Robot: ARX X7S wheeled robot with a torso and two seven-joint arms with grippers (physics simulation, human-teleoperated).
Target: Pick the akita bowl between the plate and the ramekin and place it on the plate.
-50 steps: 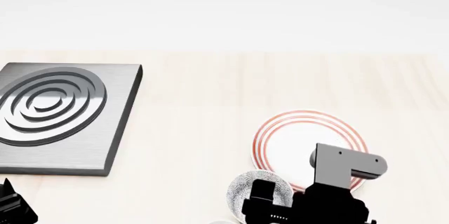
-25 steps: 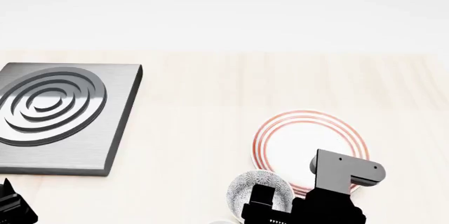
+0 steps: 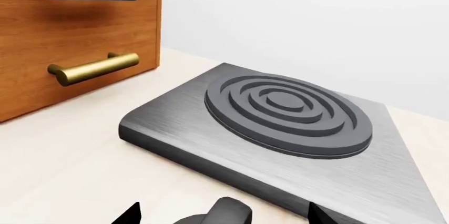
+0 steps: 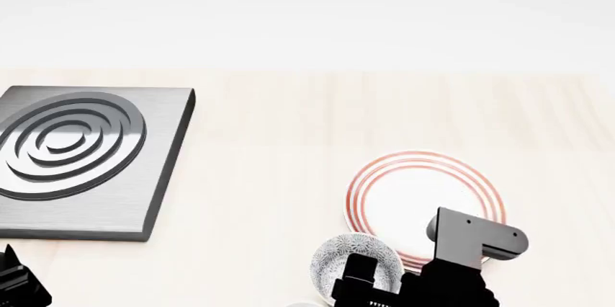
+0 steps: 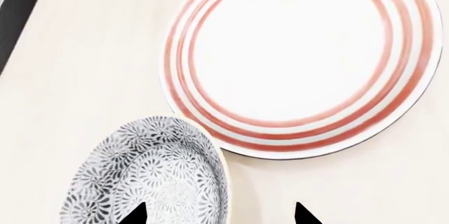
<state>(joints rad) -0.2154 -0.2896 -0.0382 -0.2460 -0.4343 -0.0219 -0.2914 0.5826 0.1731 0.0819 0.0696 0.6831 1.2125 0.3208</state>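
Right wrist view: your right gripper hangs spread, empty, w/ the akita bowl offset toward one fingertip. Shift over its rim; plate just beside.

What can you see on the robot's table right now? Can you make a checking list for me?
Surface: pale wooden table, bare between the items.
Job's things: speckled akita bowl upright on the table beside the plate; whether their rims touch cannot be told. Plate holds nothing. Ramekin: only a white sliver at the head view's bottom edge.
Clutter: grey slab with raised rings at the far left.
Grippers: right tool open, one tip over the bowl, holding nothing. Left tool near the slab, state unclear.
Cables: nothing seen.
Surroundings: wooden drawers with brass handles, white wall behind.
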